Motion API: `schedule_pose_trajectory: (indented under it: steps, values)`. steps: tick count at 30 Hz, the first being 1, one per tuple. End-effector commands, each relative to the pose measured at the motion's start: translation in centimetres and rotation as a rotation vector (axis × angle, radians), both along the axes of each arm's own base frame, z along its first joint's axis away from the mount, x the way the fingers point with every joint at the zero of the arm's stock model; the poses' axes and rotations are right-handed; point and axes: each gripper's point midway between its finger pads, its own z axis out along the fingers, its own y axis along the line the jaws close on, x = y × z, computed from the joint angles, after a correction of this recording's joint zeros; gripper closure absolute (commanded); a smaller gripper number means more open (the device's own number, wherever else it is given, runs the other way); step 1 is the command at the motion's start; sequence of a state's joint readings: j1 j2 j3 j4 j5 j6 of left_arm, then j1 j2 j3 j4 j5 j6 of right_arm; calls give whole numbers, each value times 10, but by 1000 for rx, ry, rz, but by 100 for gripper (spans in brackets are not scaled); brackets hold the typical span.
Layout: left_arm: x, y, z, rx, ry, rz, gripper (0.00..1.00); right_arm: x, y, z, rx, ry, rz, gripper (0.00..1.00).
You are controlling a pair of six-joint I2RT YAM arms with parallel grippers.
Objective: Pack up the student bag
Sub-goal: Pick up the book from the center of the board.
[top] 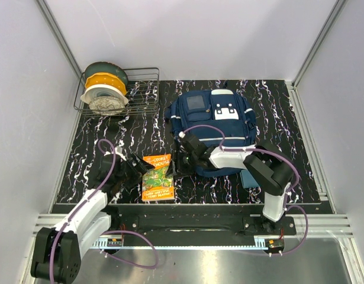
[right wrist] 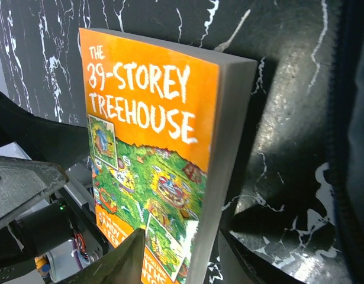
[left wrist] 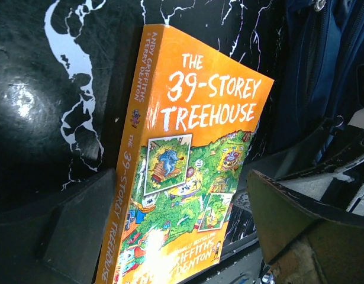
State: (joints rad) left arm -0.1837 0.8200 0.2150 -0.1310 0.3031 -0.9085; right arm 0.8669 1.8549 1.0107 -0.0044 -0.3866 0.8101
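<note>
Book: an orange paperback, "The 39-Storey Treehouse", lies flat and cover-up on the black, white-veined tabletop; I place everything else from it
My left claw: at the book's left side, by the spine, with the jaws as wide as they go and holding nothing
Left claw, wrist view: one finger sits just outside the spine and the other past the far long edge, so the book lies between them; I cannot tell whether either touches it
My right claw: at the book's right side, by the grey page edge, with the jaws partway apart
Right claw, wrist view: one finger is over the cover and the other is just off the page edge, with a dark gap beside the pages; I see no firm hold on the book
Student bag: the navy backpack with white stripes and a grey square patch lies on the tabletop behind the book and to its right, just past my right claw, apart from the book
Teal pouch: right of the book, in front of the bag's near edge, mostly hidden by my right arm
Wire rack: far behind the book and to its left, at the back of the tabletop
Dishes: standing in the rack's left end
</note>
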Motion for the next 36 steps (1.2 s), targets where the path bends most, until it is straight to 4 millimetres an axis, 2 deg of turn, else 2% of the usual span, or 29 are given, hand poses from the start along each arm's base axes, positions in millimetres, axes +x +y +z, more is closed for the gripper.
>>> schedule_pose_trajectory:
  steps: [1,4,5,9,11,14,15,19,21,23,24,25,26,31,33,34,36]
  values:
    - [-2,-6,-4,-25,2,-32,6,7,18,7,26,-13,3,43]
    - [0,-6,-2,-22,-7,-42,9,6,22,-2,31,16,6,43]
    - [-1,-7,-2,-20,-10,-52,13,6,25,-1,39,19,10,43]
    - [-1,-11,0,-26,-22,-84,16,10,30,-2,55,19,-5,43]
    - [0,-13,1,-34,-30,-101,19,13,33,5,80,7,-11,48]
    - [-1,-17,3,-46,-36,-131,27,17,38,17,116,-19,-15,63]
    - [1,-18,4,-46,-40,-134,30,17,39,20,125,-26,-14,64]
    - [1,-20,5,-49,-39,-156,44,22,44,42,176,-65,-18,61]
    - [2,-21,6,-52,-41,-162,48,25,46,50,203,-85,-29,52]
    - [3,-22,8,-54,-48,-167,53,26,50,58,241,-92,-33,50]
    - [3,-22,8,-54,-48,-168,54,26,51,60,251,-91,-30,48]
    - [3,-22,8,-55,-45,-170,60,26,53,60,259,-82,-36,48]
    - [3,-23,9,-56,-50,-172,62,27,55,64,279,-92,-33,48]
    - [1,-24,10,-63,-51,-181,69,29,57,55,262,-65,-44,48]
    - [1,-25,10,-66,-50,-185,73,30,58,56,267,-65,-49,55]
    - [1,-25,11,-67,-53,-187,73,31,58,57,269,-72,-52,63]
    - [2,-26,12,-68,-58,-193,77,32,58,61,275,-84,-53,65]
